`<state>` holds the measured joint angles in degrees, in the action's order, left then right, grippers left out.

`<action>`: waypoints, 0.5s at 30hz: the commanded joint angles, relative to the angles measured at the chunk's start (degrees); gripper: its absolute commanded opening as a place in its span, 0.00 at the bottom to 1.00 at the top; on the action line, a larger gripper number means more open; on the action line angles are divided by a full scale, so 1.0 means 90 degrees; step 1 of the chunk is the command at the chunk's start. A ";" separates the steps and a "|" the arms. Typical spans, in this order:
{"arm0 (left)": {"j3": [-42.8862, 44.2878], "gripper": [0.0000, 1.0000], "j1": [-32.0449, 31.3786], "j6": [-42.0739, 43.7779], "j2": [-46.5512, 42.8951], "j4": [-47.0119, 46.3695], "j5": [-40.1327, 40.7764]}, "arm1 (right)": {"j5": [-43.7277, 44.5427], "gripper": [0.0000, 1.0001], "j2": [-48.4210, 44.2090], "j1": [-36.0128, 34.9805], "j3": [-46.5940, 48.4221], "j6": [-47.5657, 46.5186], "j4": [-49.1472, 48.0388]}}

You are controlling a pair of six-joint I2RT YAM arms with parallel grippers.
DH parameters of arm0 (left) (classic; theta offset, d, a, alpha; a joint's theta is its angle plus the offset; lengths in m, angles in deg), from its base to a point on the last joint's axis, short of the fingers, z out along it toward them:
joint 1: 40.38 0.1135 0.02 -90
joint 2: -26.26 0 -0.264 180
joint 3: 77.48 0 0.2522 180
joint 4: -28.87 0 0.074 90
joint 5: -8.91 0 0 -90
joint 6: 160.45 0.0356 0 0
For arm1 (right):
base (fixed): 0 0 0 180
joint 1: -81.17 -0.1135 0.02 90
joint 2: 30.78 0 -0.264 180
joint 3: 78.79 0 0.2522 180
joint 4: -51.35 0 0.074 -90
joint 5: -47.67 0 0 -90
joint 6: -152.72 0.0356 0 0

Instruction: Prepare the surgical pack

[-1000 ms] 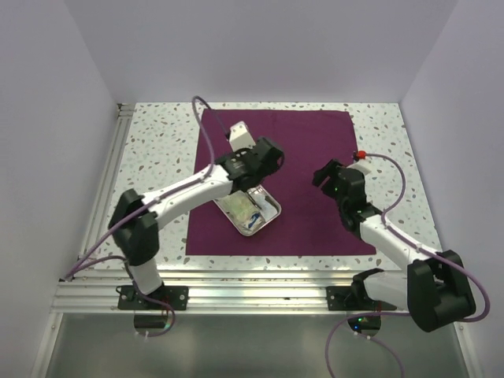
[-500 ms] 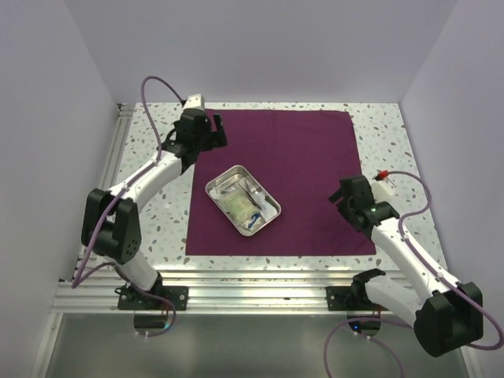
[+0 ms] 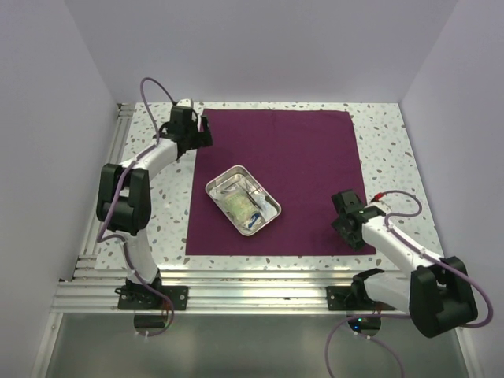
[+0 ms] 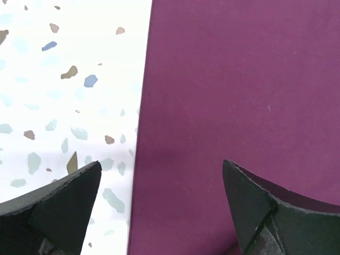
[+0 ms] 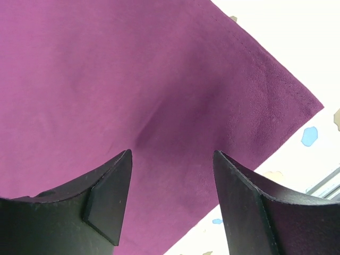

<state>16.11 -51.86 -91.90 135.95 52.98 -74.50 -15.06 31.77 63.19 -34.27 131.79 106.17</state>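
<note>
Speckled table (image 3: 386,134) | maroon cloth (image 3: 307,157) flat, steel tray (image 3: 242,198) near centre | left gripper (image 4: 159,172) spread, 10 o'clock edge | right gripper (image 5: 171,159) spread, 4 o'clock corner

One cloth (image 3: 307,157), one tray (image 3: 224,179), two tools (image 3: 198,132) (image 3: 342,216)

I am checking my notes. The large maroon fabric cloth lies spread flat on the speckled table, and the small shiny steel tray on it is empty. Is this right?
Not quite. The small shiny steel tray is not empty: the top external view shows small packets lying in it. The rest holds: the large maroon fabric cloth lies spread flat on the speckled table.
</note>
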 commanded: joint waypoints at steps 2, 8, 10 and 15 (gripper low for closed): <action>0.0358 0.99 0.0124 0.0255 0.0146 -0.0164 -0.0136 | 0.0135 0.65 0.0704 -0.0004 0.0048 0.0342 -0.0245; 0.0358 0.99 0.0163 0.0284 0.0234 -0.0193 -0.0010 | 0.0202 0.48 0.1390 0.0005 0.0205 0.0469 -0.0490; 0.0407 1.00 0.0182 0.0352 0.0302 -0.0154 0.0010 | 0.0359 0.37 0.1537 0.0015 0.0351 0.0537 -0.0422; 0.0806 0.99 0.0241 0.0392 0.0731 0.0012 0.0029 | 0.0739 0.17 0.1683 0.0142 0.0790 0.0450 -0.0207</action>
<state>19.17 -50.62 -90.19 140.24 53.18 -74.87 -12.83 45.23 63.43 -28.70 134.26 102.93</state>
